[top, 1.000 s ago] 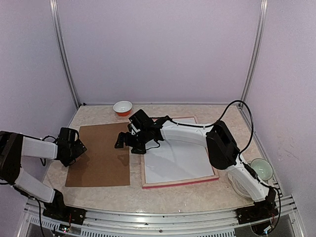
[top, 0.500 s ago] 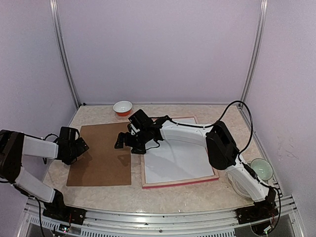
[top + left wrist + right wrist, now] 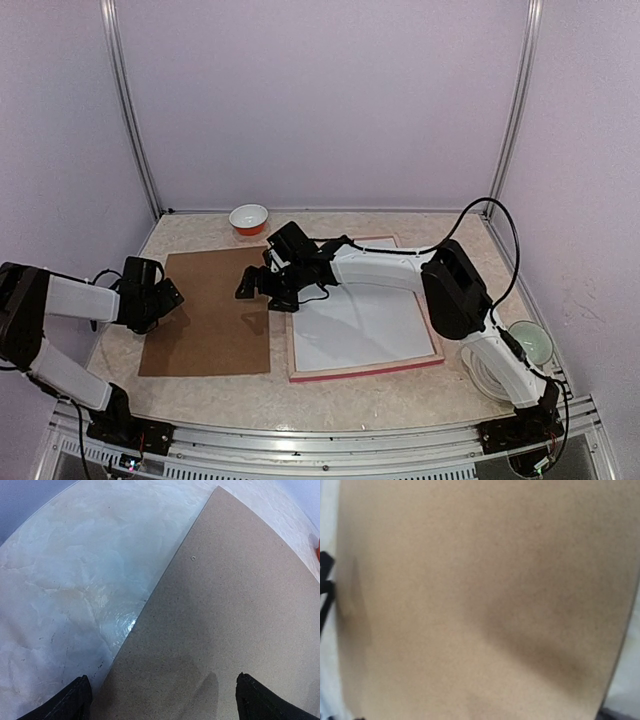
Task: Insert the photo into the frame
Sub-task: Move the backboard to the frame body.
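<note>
Both arms hover low over the brown backing board (image 3: 205,320), which lies flat on the surface (image 3: 340,400) just left of the pink frame (image 3: 365,371). The left pincer (image 3: 168,298) stands released, its fingers (image 3: 75,700) spread wide over the board's left edge. The right pincer (image 3: 252,287) hangs over the right edge, also released and holding nothing. A white sheet (image 3: 360,330) fills the frame. The photo's red sunset face shows in none of our views, and we cannot tell whether that sheet is its back. We judge the step in hand to be raising the board to close the frame. To do it well, we would slip one finger under each edge, close both pincers together and lift level. We would then square the board's corners to the opening before lowering, so the sheet beneath is not dragged.
</note>
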